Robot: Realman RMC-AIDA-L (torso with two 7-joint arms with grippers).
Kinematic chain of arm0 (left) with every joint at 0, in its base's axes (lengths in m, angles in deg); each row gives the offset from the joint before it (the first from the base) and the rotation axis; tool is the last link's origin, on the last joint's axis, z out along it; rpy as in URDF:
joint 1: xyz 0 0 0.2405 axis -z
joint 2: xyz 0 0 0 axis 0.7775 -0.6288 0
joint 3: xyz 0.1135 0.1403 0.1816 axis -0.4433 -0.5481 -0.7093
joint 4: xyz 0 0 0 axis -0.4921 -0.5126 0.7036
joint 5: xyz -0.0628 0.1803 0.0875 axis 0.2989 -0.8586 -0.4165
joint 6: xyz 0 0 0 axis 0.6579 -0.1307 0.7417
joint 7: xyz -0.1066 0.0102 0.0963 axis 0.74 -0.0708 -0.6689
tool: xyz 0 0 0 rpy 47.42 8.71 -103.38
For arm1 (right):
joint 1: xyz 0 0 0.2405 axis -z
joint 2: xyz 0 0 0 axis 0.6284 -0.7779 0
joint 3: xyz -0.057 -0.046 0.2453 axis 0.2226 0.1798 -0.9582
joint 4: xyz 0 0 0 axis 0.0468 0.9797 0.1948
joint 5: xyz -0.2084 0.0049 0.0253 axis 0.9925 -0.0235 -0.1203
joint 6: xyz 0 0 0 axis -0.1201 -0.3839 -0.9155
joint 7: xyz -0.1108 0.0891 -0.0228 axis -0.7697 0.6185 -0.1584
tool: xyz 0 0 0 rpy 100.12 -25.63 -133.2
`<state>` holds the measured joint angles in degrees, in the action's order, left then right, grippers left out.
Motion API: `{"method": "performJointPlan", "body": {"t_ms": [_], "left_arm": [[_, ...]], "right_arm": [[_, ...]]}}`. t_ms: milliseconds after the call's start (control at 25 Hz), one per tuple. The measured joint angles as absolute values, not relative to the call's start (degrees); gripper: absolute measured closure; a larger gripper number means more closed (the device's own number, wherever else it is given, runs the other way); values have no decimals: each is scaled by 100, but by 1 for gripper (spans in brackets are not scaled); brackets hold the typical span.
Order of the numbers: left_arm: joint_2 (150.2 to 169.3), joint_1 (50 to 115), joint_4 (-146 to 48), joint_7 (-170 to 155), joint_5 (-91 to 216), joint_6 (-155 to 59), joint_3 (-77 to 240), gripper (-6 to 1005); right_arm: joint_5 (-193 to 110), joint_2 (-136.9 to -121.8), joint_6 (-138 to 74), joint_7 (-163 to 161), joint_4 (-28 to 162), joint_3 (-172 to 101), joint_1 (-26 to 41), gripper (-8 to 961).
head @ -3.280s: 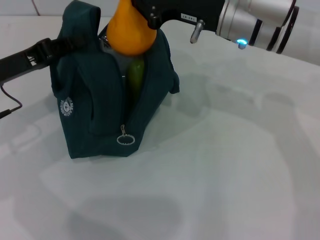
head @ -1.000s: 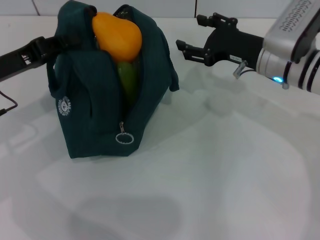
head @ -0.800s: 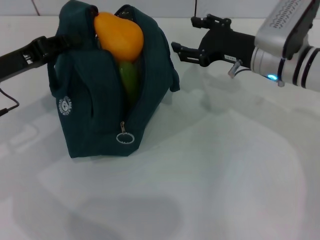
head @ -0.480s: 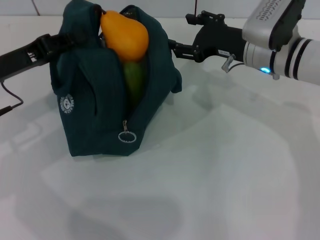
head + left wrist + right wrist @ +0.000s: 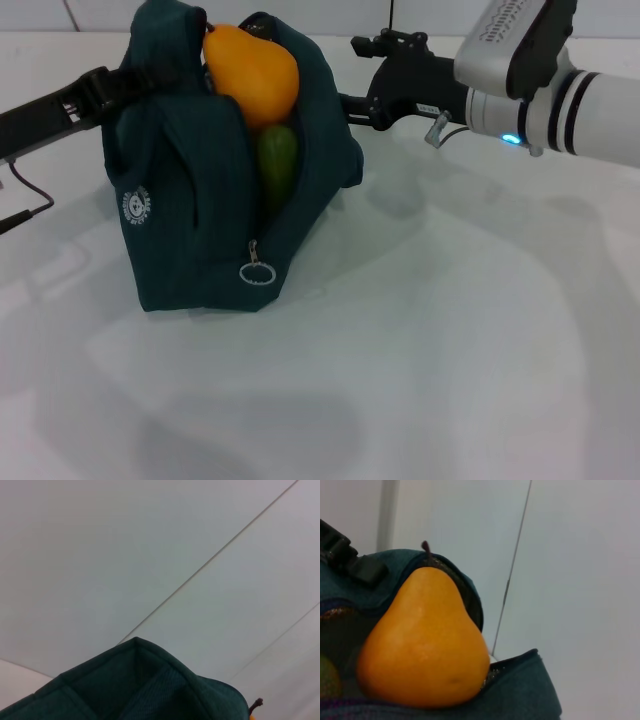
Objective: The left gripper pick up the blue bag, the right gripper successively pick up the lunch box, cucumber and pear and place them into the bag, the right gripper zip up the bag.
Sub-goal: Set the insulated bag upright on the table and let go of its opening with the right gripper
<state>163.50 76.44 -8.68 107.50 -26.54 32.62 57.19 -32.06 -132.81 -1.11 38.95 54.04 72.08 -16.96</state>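
The left gripper (image 5: 125,82) fingers clamp the soft blue bag (image 5: 190,220); the right gripper (image 5: 352,85), fingers apparently open, hangs beside its rim. The protruding pear (image 5: 255,72) looks smooth and slippery; the limp fabric suggests the zipper ring (image 5: 257,273) is the likelier hold.

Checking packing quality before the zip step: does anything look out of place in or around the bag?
Yes. The pear sits high in the mouth of the blue bag, bulging above the opening rather than down inside, with the cucumber showing below it. The zipper will likely not shut over it.

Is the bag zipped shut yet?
No, the bag gapes open at the top, with the pear and cucumber showing in the gap.
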Motion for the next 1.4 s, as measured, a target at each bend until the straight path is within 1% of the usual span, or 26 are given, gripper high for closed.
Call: {"method": "performJointPlan", "body": {"t_ms": [280, 360, 600, 800, 1040, 1400], "left_arm": [[16366, 7653, -868, 10747, -2648, 3234, 5719, 898], [16371, 7653, -868, 10746, -2646, 3233, 5719, 898], [16374, 7652, -868, 10743, -2644, 3233, 5719, 898], [16374, 7652, -868, 10743, -2639, 3233, 5719, 898], [16373, 7647, -919, 10741, -2634, 3233, 5742, 897], [16343, 7639, -1009, 10703, -2626, 3132, 5754, 897]], "right_arm": [[-3214, -13281, -235, 3859, 5361, 7329, -1699, 191], [-3217, -13281, -269, 3809, 5344, 7324, -1703, 403], [-3220, -13281, -306, 3707, 5276, 7325, -1714, 611], [-3222, -13282, -307, 3666, 5200, 7298, -1699, 832], [-3222, -13282, -307, 3623, 5193, 7283, -1693, 954], [-3221, -13281, -295, 3499, 5102, 7241, -1532, 952]]}}
